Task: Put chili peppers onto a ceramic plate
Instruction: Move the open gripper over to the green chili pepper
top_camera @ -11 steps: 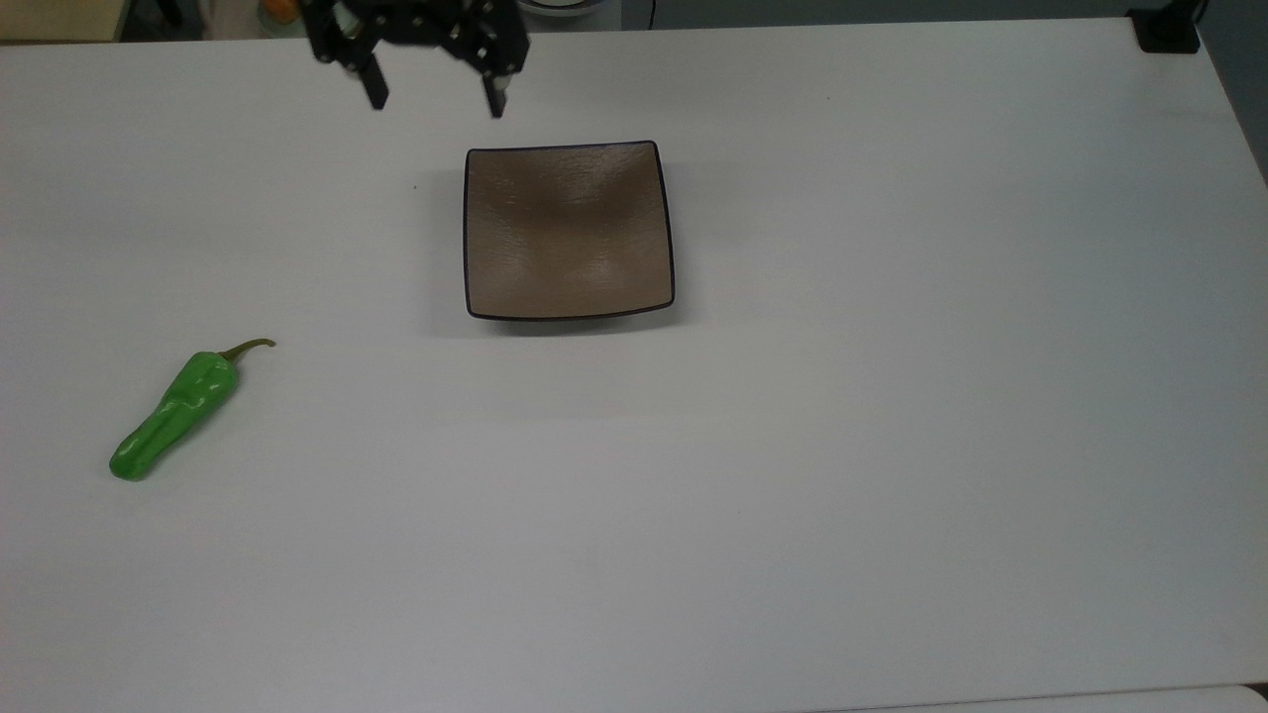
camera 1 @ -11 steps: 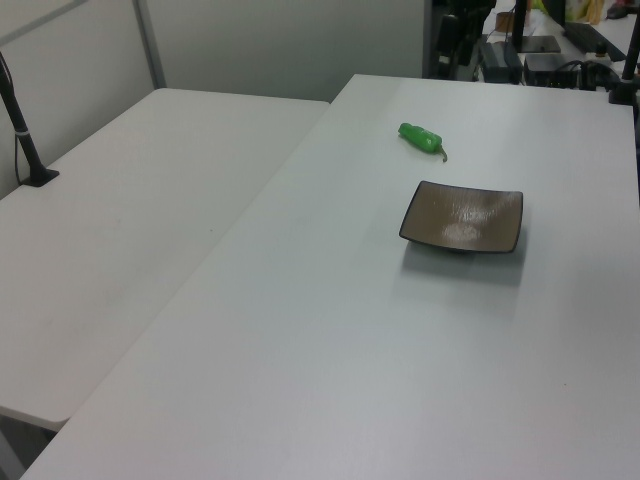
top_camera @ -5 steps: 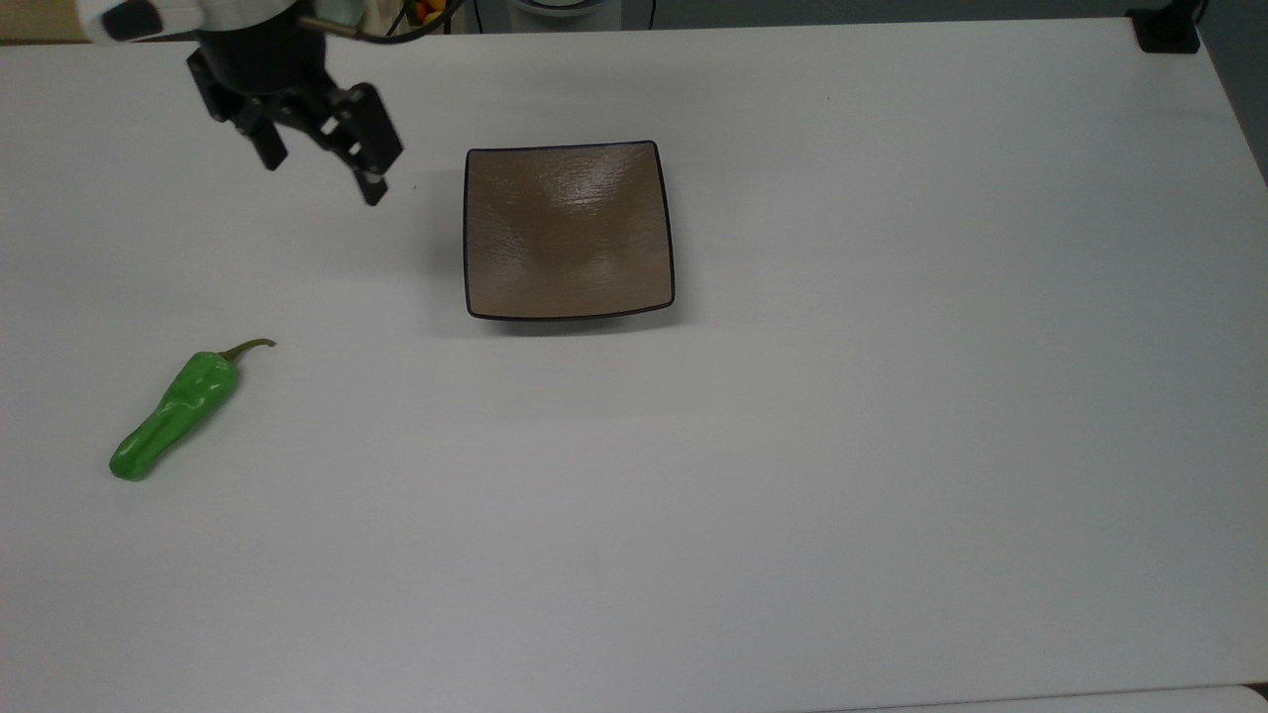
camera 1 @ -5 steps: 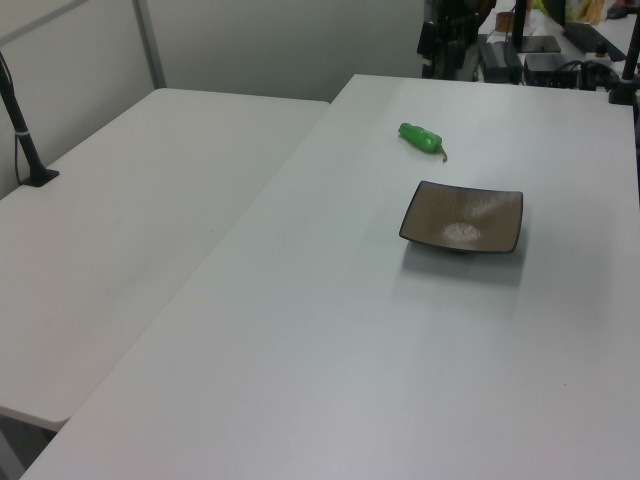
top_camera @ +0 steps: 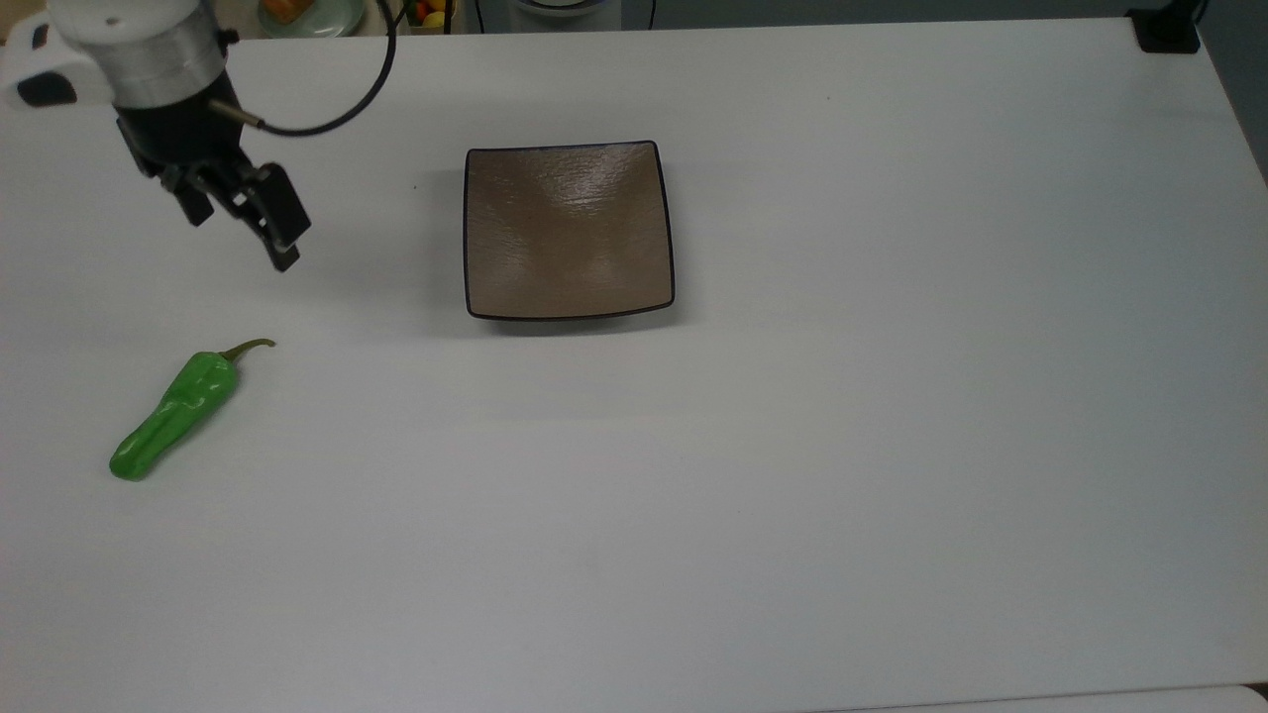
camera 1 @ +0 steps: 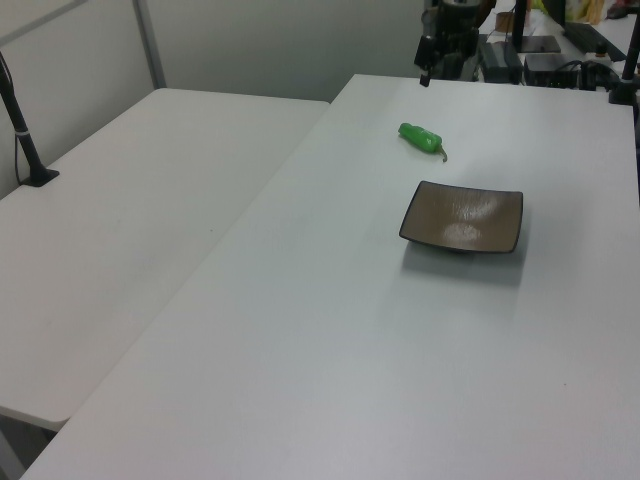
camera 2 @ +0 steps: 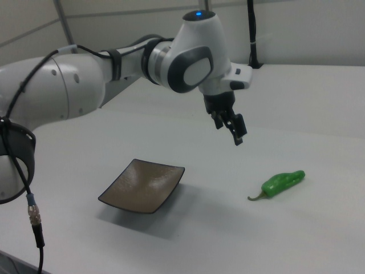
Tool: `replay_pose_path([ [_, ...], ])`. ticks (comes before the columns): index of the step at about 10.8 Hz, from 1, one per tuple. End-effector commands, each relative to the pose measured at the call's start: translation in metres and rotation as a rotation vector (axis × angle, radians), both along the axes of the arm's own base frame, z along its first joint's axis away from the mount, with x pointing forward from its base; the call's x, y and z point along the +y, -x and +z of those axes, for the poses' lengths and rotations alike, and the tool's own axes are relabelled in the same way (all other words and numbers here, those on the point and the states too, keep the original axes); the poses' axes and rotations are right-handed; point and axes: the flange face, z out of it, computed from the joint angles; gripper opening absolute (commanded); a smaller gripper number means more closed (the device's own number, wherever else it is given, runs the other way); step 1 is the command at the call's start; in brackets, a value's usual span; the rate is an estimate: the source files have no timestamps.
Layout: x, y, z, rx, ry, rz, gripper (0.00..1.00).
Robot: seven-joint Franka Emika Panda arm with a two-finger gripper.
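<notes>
While the gripper (top_camera: 241,236) hung above the white table (top_camera: 842,446) with its fingers spread and empty, one green chili pepper (top_camera: 174,411) lay on the tabletop toward the top view's left, well apart from one empty square ceramic plate (top_camera: 568,230).

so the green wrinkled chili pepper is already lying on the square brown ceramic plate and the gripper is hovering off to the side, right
Not quite. The green wrinkled chili pepper lies on the white table, apart from the empty square brown ceramic plate, as the top view shows. The gripper does hover off to the side.
</notes>
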Motion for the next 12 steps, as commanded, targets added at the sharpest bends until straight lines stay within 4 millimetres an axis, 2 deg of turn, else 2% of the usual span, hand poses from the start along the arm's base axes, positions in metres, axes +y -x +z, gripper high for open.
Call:
replay_pose_path([
  [1,-0.028,-0.01,-0.021,-0.03,0.034,-0.049,1.0],
  [3,-0.051,-0.019,-0.042,-0.085,0.07,-0.079,1.0],
  [5,-0.066,-0.024,-0.07,-0.08,0.095,-0.086,1.0],
  [8,-0.077,-0.038,-0.112,-0.135,0.126,-0.092,1.0],
  [12,-0.087,-0.046,-0.154,-0.177,0.151,-0.095,1.0],
])
